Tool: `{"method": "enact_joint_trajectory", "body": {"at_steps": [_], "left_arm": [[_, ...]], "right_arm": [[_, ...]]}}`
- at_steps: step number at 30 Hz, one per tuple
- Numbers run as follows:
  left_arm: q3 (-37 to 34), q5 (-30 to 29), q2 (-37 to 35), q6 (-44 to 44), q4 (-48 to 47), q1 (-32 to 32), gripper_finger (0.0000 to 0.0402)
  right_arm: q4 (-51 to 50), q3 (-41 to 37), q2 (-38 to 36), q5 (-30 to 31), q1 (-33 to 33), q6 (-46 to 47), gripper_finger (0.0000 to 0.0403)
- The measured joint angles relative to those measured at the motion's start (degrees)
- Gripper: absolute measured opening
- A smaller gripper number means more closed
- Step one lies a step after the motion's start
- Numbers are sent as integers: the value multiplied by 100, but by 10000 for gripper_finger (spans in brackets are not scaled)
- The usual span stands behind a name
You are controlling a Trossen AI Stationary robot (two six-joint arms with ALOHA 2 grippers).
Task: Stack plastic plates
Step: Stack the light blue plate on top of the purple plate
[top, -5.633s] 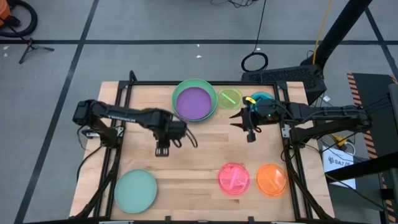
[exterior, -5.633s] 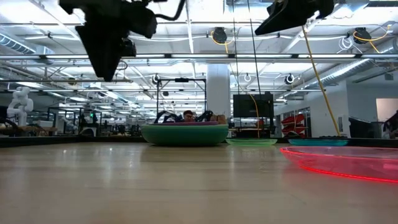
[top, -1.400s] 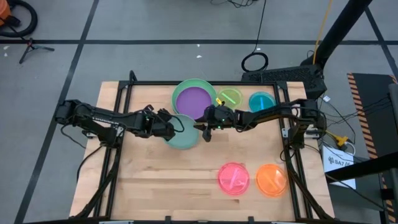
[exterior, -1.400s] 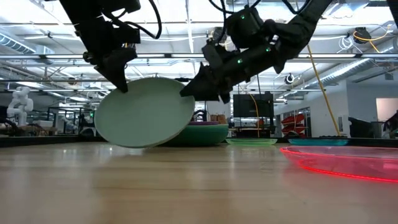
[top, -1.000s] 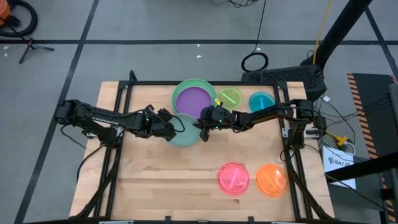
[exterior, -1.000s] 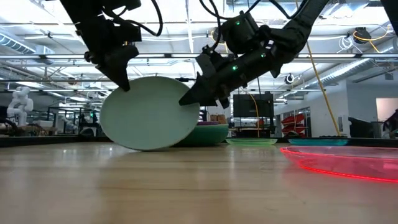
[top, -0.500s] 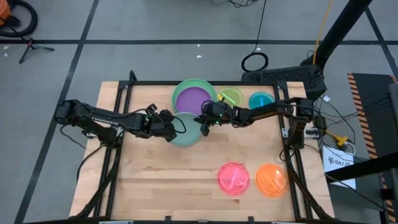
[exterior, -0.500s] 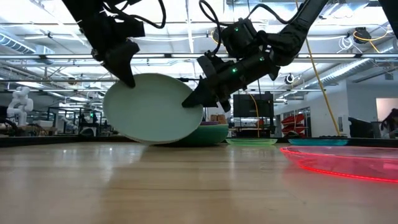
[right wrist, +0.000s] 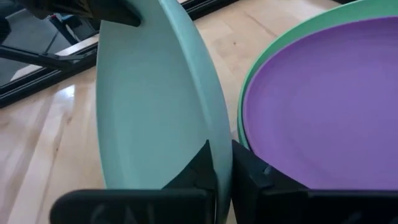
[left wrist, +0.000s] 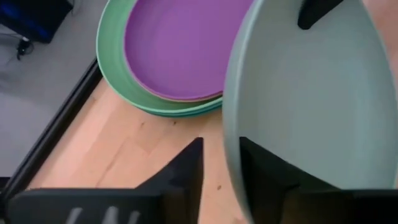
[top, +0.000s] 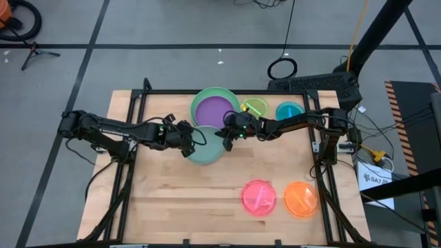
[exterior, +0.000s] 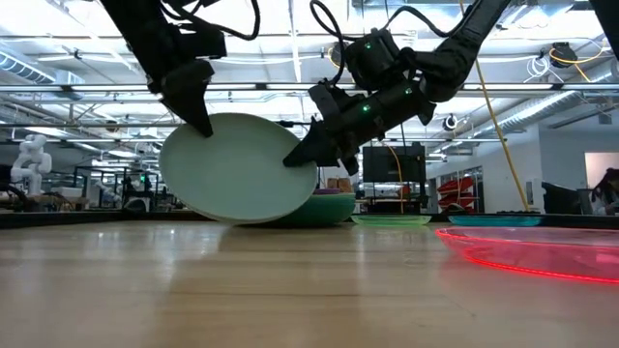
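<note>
A mint plate [top: 205, 147] stands tilted on edge between my two grippers, just in front of a purple plate [top: 215, 110] that lies in a green plate stack [top: 233, 125]. My left gripper [top: 187, 140] is open astride the mint plate's upper left rim [exterior: 201, 126]. My right gripper [top: 224, 140] is shut on the plate's right rim. In the low view the mint plate's lower rim [exterior: 242, 221] sits about level with the table; whether it touches, I cannot tell. My left gripper straddles the mint plate's rim [left wrist: 231, 149], slanting down from the table's left. One finger [left wrist: 264, 168] lies against the hollow face just inside the rim, and the other [left wrist: 186, 171] stands off from the outer side with a gap. My right gripper pinches the mint plate's rim [right wrist: 214, 124] between its two fingers, one on the hollow face and one on the outer side. It comes slanting down from the table's right. The plate stands tilted on edge in the hold.
A lime plate [top: 255, 108] and a blue plate [top: 289, 110] lie at the far right beside the stack. A hot pink plate [top: 259, 197] and an orange plate [top: 300, 198] lie near the front right. Bare wood [top: 158, 207] lies at the front left.
The mint plate, still tilted on edge, has edged toward the table's right, closer to the purple-and-green stack, and its lower rim has come up a little. Both grippers have gone with it.
</note>
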Motion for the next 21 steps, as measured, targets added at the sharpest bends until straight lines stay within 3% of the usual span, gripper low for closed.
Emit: {"method": "enact_joint_trajectory", "body": {"at_steps": [7,12,17,21], "left_arm": [[2,-292,-301,572,124,46,165],[-2,-496,-911,1468,512,46,172],[-7,-819,-1485,2545,1115,91,172],[-9,-782,-1823,2930,1292,264,172]], "right_arm": [[-692,3,-515,-441,-241,100,14],[-1436,15,-1045,-809,-626,246,14],[-2061,25,-1428,-1659,-1248,460,12],[-2405,460,-1505,-1601,-1743,386,12]]}}
